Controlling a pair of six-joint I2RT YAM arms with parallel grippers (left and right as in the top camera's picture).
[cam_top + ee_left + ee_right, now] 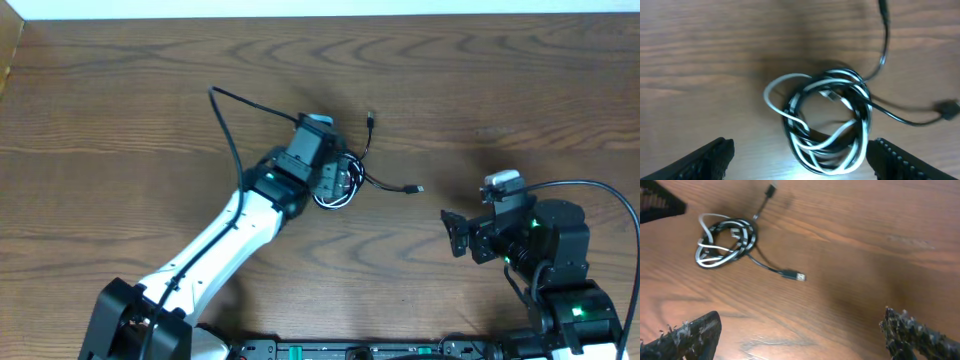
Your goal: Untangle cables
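- The wooden table [500, 80] is showing dark grain, a pale strip [300, 8] bordering its far edge.
- The cables [827, 120] are lying coiled mid-table.
- The left gripper [801, 150] is hovering over them, fingers spread wide.
- The right gripper [800, 320] is gaping, well apart from them.

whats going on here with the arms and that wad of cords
Two robot arms are set to untangle cables. The left gripper hovers open over the cables, a white and a black cord looped in one bundle on the table, and is not closed on them. The right gripper is open off to the side, well clear of them.
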